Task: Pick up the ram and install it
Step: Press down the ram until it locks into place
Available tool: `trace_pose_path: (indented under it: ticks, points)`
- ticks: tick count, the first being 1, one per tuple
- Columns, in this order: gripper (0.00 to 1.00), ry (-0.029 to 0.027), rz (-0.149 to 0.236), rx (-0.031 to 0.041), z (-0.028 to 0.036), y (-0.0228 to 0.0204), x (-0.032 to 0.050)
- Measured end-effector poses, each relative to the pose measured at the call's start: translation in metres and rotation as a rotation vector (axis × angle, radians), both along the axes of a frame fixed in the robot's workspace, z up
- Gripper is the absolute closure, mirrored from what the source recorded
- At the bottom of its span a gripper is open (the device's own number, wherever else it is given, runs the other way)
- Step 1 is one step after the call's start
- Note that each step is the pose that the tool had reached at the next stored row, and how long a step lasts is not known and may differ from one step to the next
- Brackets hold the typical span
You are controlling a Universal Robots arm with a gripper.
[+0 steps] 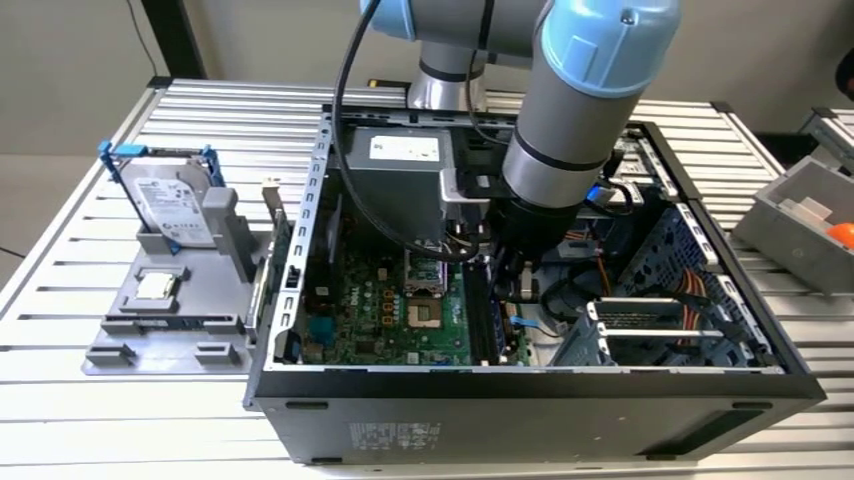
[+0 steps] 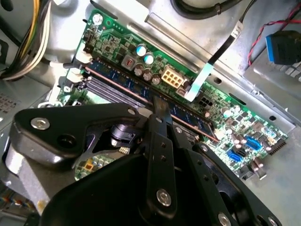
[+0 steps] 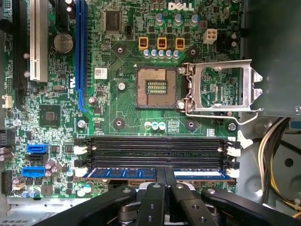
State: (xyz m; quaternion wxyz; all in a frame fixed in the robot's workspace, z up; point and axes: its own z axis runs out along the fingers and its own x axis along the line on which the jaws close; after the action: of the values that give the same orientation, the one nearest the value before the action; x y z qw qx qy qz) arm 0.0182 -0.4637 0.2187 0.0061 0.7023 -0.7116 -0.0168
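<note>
Both jaws closed on each other at the ram (image 3: 155, 173).

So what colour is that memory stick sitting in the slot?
Blue with dark chips; the ram shows best in the first wrist view.

The arm (image 1: 574, 130) reaches steeply down, wrist nearly vertical. In both wrist views the gripper (image 3: 164, 176) points straight downward, its 2 black fingers (image 3: 159, 200) pressed together at the tips, linkages spread wide behind them.

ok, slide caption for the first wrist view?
Black gripper over the blue-green ram stick sitting in the green motherboard's memory slot.
</note>
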Motion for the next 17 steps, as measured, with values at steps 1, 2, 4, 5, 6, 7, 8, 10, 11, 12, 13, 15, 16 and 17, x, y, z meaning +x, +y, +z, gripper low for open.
trace_pose_path:
  ticks: [1,2,4,5,6,7,8,10,11,12,13,15,16,17]
  points:
    - [1.00,-0.0001,0.000,0.0002,-0.0008,0.0000,0.0000]
    - [1.00,0.0000,0.000,-0.0001,-0.0011,0.0001,0.0000]
    - [1.00,0.0000,0.000,-0.0002,-0.0012,0.0002,0.0000]
    - [1.00,0.0000,0.000,-0.0001,-0.0012,0.0002,0.0000]
    - [1.00,-0.0001,0.000,-0.0001,-0.0012,0.0002,0.0000]
    - [1.00,0.0000,0.000,-0.0002,-0.0012,0.0001,0.0000]
    - [1.00,0.0000,0.000,-0.0002,-0.0012,0.0002,0.0000]
    - [1.00,0.0000,0.000,-0.0002,-0.0012,0.0002,0.0000]
    - [1.00,0.0000,0.000,-0.0002,-0.0013,0.0002,0.0000]
    - [1.00,0.0000,0.000,-0.0002,-0.0019,0.0001,0.0000]
    - [1.00,0.0002,0.000,-0.0010,-0.0021,0.0002,0.0000]
    - [1.00,0.0004,0.000,-0.0015,-0.0020,0.0002,0.0000]
    - [1.00,0.0004,0.000,-0.0016,-0.0020,0.0002,0.0000]
    - [1.00,0.0003,0.000,-0.0016,-0.0020,0.0002,0.0000]
